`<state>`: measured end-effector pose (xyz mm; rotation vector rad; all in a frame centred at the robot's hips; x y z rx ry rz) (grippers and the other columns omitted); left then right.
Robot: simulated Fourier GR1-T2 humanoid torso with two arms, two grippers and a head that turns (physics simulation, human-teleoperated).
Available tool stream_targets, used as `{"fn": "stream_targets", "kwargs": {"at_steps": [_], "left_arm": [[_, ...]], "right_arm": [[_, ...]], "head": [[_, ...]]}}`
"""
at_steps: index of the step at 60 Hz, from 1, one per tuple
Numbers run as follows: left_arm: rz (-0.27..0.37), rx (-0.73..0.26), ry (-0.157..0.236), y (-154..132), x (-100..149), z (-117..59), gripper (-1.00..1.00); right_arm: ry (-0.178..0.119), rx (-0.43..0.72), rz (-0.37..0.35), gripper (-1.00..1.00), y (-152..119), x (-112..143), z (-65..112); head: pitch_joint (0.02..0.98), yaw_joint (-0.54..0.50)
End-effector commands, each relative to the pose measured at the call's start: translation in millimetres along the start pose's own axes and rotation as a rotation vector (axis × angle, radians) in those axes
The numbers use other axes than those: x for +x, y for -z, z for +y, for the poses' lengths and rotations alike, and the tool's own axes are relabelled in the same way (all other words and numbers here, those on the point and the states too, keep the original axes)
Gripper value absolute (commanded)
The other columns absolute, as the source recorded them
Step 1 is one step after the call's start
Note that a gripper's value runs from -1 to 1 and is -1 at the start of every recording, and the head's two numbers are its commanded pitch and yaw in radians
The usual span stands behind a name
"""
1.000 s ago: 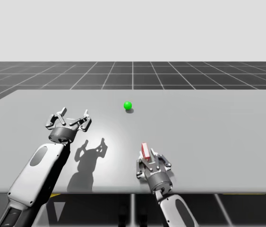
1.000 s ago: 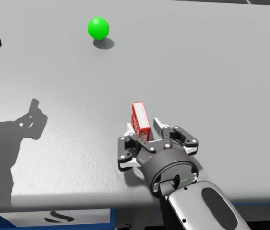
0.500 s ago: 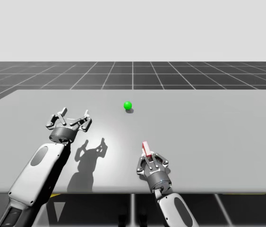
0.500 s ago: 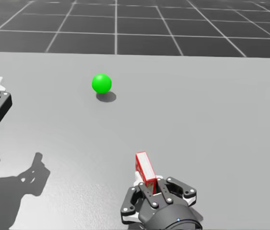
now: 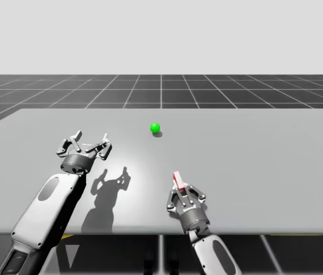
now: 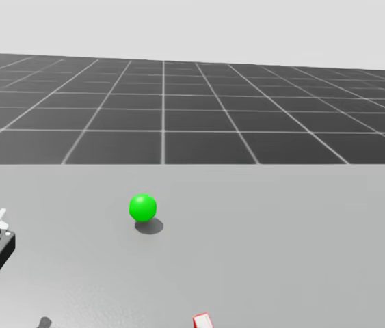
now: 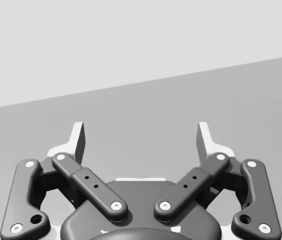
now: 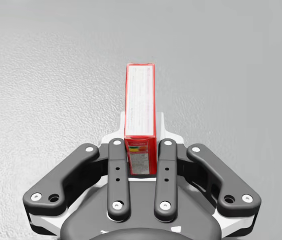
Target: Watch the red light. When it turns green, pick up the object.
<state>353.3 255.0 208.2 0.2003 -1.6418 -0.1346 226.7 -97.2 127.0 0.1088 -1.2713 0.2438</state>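
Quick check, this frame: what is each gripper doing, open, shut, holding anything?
Left gripper: open, nothing between its fingers.
Right gripper: shut on the red box, which stands out ahead of it.

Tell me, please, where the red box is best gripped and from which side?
Grip the red box across its two broad faces, near one end, coming in along its length. It is thin and flat, so that is probably its narrowest and steadiest span. My right gripper is shut on it in just this way.
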Motion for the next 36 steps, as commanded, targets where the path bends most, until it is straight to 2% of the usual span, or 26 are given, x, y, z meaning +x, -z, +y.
{"fn": "stream_targets", "kwargs": {"at_steps": [1,4,9,20,33,36], "left_arm": [[-0.001,0.001,-0.001,0,0,0.7,-1.00],[0.000,0.001,0.000,0,0,0.7,-1.00],[-0.001,0.001,0.000,1,0,1.0,-1.00],[-0.001,0.005,-0.001,1,0,1.9,-1.00],[-0.001,0.006,0.000,1,0,2.2,-1.00],[-0.001,0.006,0.000,1,0,2.2,-1.00]], "right_arm": [[0.004,-0.064,-0.055,1.00,0,16,-11.4],[0.000,-0.063,-0.075,1.00,-1,24,-14.2],[-0.028,-0.074,-0.143,1.00,0,41,-21.5],[-0.054,-0.124,-0.273,1.00,3,95,-41.1],[-0.057,-0.175,-0.424,1.00,-7,163,-60.2],[-0.050,-0.191,-0.469,1.00,-10,180,-67.0]], "head": [[0.444,-0.09],[0.443,-0.09],[0.442,-0.09],[0.433,-0.09],[0.432,-0.09],[0.433,-0.09]]}}
